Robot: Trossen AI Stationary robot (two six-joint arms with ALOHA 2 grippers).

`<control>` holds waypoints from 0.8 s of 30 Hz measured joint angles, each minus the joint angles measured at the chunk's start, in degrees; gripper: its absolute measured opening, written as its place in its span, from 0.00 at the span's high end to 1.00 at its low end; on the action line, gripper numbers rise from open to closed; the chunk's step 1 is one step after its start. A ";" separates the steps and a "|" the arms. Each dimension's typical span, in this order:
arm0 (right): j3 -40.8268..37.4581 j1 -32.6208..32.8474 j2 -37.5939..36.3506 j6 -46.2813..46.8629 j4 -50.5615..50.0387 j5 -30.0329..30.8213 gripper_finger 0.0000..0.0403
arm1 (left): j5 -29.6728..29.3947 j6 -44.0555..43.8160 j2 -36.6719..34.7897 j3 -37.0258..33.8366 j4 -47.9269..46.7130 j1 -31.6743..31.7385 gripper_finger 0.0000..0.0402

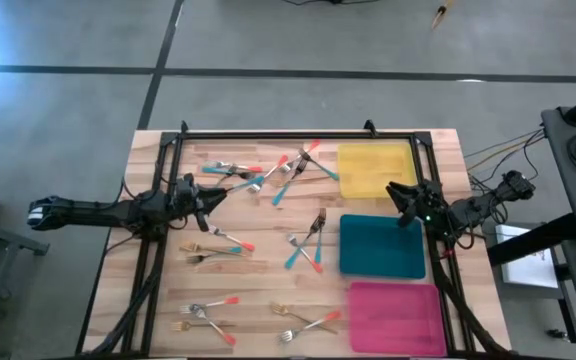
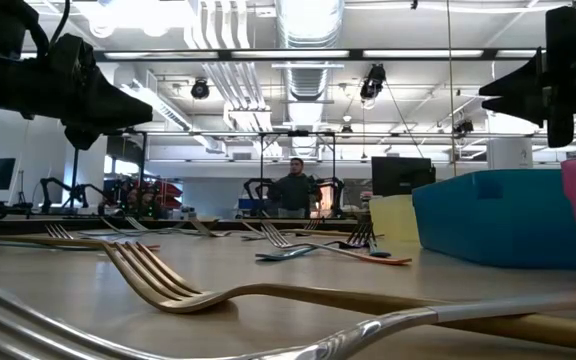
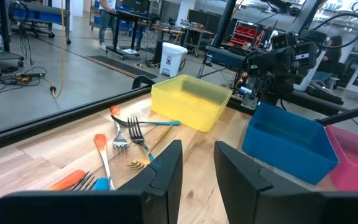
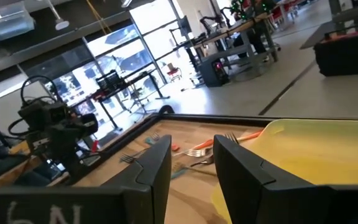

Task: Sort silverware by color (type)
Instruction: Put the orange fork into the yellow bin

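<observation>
Several forks with orange-red, teal or gold handles lie flat and scattered on the wooden table [image 1: 298, 300], in clusters near the far edge [image 1: 268, 172], in the middle [image 1: 308, 245] and near the front [image 1: 308, 322]. My left gripper [image 1: 214, 198] hovers open above the table's left half, between the fork clusters; its wrist view shows the fingers [image 3: 197, 163] apart with forks [image 3: 126, 134] beyond. My right gripper [image 1: 396, 197] hovers open between the yellow tray [image 1: 376, 170] and the teal tray [image 1: 381, 246]; its fingers [image 4: 191, 160] hold nothing.
Three empty trays line the table's right side: yellow at the far end, teal in the middle, pink [image 1: 393, 316] nearest. A black frame [image 1: 298, 134] runs around the table. In the low view a person [image 2: 295, 190] stands far behind the table.
</observation>
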 joint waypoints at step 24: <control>0.11 0.00 -0.02 9.98 2.70 0.48 0.72 | -3.28 -2.72 0.33 -0.02 2.42 0.00 0.81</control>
